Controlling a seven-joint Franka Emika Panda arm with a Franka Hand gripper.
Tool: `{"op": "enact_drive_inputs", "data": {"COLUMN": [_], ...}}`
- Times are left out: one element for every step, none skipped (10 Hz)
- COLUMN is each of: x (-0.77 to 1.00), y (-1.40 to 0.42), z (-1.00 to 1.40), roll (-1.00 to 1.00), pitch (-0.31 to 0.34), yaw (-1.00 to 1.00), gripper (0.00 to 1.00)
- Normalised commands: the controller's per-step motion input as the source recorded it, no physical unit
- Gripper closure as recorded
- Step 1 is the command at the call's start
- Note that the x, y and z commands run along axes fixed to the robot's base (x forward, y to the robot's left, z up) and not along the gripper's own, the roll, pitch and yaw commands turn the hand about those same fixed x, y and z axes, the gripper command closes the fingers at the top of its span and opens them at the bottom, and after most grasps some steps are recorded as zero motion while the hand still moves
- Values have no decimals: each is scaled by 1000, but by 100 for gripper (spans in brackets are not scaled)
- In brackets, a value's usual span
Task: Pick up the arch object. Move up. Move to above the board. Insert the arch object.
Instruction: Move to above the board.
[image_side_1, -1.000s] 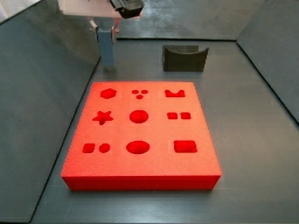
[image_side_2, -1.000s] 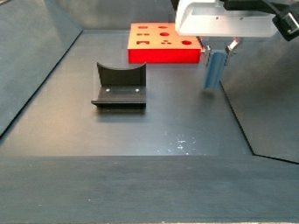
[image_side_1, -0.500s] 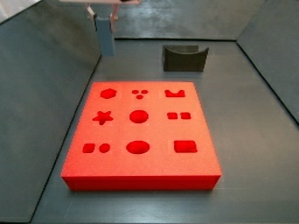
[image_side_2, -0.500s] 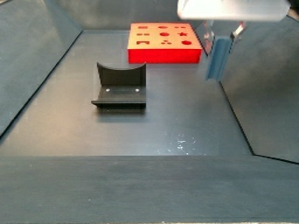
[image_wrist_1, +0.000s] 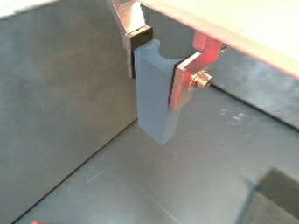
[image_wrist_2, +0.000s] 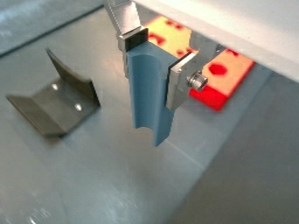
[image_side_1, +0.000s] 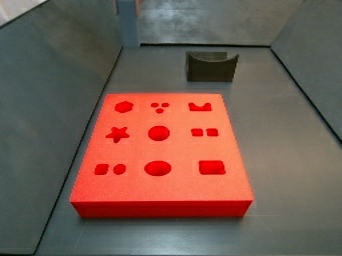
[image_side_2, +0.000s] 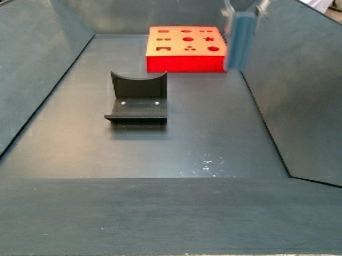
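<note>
The arch object (image_wrist_1: 158, 101) is a slim pale blue-grey block, and it also shows in a wrist view (image_wrist_2: 149, 101). My gripper (image_wrist_1: 162, 59) is shut on its upper part, as a wrist view (image_wrist_2: 156, 63) also shows, and the block hangs upright well above the floor. In both side views the block (image_side_1: 127, 22) (image_side_2: 242, 42) shows at the top edge, and in one the gripper's fingertips show above it. The red board (image_side_1: 160, 150) lies on the floor, clear of the block. It also shows in a side view (image_side_2: 187, 50) and behind the fingers in a wrist view (image_wrist_2: 225, 74).
The fixture (image_side_1: 211, 66) stands on the dark floor beyond the board, and it also shows in a side view (image_side_2: 136, 98) and in a wrist view (image_wrist_2: 52, 103). Sloped grey walls (image_side_1: 54, 60) enclose the floor on all sides.
The gripper has risen with the arch object held in it. The gripper body has left the top of both side views. The board and the fixture have not moved.
</note>
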Motion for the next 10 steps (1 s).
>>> {"op": "enact_drive_inputs", "data": {"x": [489, 451, 422, 389, 352, 297, 175, 125, 54, 35], "y": [-139, -130, -125, -119, -109, -97, -64, -50, -31, -26], "z": [1000, 1000, 1000, 1000, 1000, 1000, 777, 669, 459, 357], "roll": [-61, -50, -45, -40, -35, -36, -38, -39, -41, -43], "pitch": [141, 111, 100, 97, 97, 95, 95, 88, 69, 62], "yaw": [29, 33, 35, 36, 37, 35, 33, 34, 35, 34], "gripper": [100, 100, 100, 100, 100, 100, 100, 100, 100, 100]}}
